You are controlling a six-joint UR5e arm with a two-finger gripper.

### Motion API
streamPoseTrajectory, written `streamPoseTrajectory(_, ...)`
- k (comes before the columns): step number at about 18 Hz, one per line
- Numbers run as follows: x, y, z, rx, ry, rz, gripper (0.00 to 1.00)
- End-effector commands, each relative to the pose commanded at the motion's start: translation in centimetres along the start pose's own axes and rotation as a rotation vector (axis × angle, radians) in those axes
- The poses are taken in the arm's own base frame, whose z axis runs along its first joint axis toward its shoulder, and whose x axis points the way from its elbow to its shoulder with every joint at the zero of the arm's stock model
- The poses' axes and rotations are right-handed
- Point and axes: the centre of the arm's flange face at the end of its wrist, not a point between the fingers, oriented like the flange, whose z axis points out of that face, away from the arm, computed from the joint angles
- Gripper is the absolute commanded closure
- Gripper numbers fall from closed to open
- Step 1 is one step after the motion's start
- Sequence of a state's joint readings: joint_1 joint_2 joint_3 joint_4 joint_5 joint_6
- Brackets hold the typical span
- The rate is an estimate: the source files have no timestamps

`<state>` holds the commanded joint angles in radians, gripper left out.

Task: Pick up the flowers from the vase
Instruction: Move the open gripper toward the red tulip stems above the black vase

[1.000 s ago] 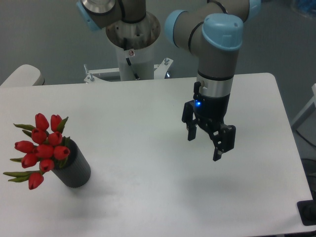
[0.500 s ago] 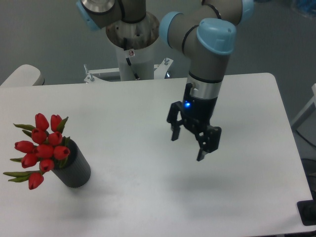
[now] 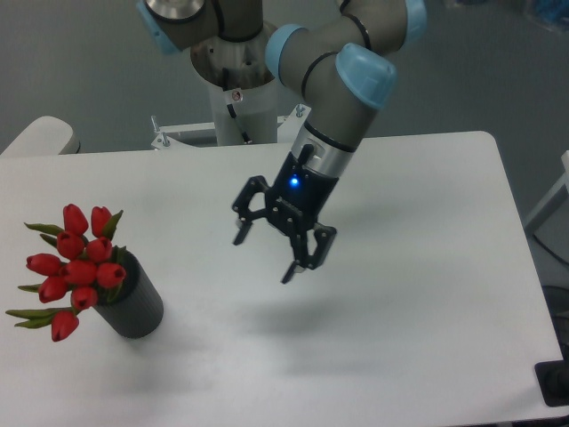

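White table (image 3: 418, 356) under a fixed camera, grey floor behind. Near the left edge, towards the front: dark ribbed vase (image 3: 133, 307), upright, tilted slightly in view. Standing in its mouth, a bunch of flowers (image 3: 78, 264), red closed buds with narrow green leaves, spreading wider than the vase and leaning up and to the left over the rim. One bud hanging low at the left, beside a long leaf.

Over the middle of the table, well apart from the vase: gripper (image 3: 265, 252), black, tilted, fingers pointing down and to the left. Jaws spread wide, nothing between them. One fingertip nearer the vase side, the other lower and nearer the camera. Small blue light glowing on the wrist just above the fingers. Not touching the table; soft shadow on the tabletop below and a little to the right.

Arm (image 3: 342, 98) in grey with pale blue joint caps, reaching down from the upper middle. White base column (image 3: 238, 98) behind the far table edge. At the far left, a rounded pale object, partly cut off.
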<state>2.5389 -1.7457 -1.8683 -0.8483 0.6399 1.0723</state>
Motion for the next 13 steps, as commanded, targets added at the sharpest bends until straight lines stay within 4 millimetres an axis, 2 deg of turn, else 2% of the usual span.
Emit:
streamPoseTrajectory(5, 4.1, -0.4, 4.2, -0.010, 0.077, 0.053, 0.00)
streamPoseTrajectory(13, 7.7, -1.1, 8.9, -0.034, 0.175, 0.091, 0.00)
